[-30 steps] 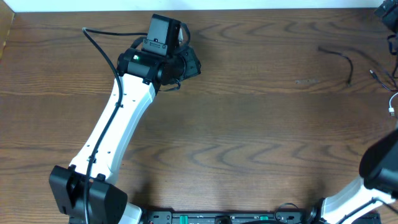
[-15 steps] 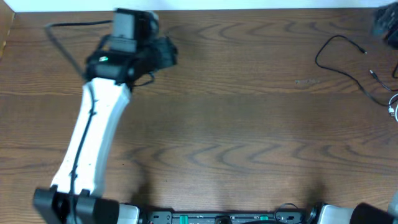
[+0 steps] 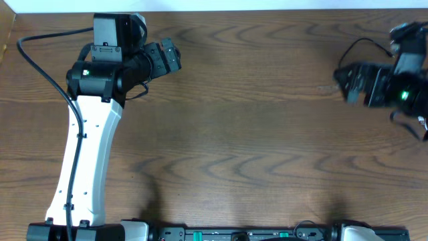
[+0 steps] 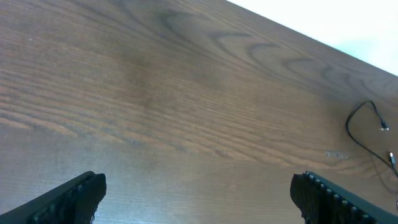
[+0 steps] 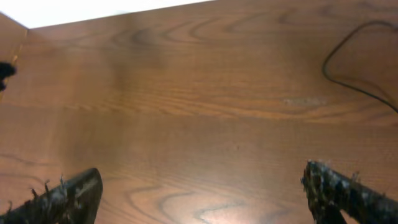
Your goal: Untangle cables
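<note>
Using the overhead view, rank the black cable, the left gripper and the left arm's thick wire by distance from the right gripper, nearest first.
From the right gripper:
1. black cable: arcs close beside it, at the table's right end.
2. left gripper: far across the table, on the left.
3. left arm's thick wire: farther still, near the table's left edge.

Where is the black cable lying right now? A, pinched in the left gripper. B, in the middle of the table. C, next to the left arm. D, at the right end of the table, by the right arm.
D: the black cable curves just ahead of the open right gripper, which the overhead view shows at the right end of the table; the left gripper holds nothing.
</note>
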You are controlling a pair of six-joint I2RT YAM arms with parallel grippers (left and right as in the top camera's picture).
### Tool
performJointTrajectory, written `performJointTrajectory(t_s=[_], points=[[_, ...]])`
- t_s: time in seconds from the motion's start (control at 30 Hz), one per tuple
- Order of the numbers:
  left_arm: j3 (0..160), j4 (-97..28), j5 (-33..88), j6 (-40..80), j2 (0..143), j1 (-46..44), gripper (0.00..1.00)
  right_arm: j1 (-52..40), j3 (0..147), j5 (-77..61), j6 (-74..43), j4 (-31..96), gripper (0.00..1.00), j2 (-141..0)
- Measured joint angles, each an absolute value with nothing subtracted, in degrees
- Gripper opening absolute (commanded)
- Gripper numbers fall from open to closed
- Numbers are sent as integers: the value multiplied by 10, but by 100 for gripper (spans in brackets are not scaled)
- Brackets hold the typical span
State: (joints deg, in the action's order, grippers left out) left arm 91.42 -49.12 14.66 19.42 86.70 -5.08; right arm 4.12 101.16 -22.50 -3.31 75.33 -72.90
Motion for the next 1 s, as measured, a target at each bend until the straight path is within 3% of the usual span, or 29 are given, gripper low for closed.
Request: performJointTrajectory(t_s=[0.23,0.57,0.77,1.0], points=[[914,-491,147,194,867,-51,99,15,1012,-213,-23,876,99,-685],[914,-491,147,194,867,-51,99,15,1012,-188,-23,902,99,-686],[914,-491,147,194,867,-51,99,14,991,-147,-17,752,99,-675],[914,-491,147,194,867,-51,99,13,778,-127,14,473,99,-528]])
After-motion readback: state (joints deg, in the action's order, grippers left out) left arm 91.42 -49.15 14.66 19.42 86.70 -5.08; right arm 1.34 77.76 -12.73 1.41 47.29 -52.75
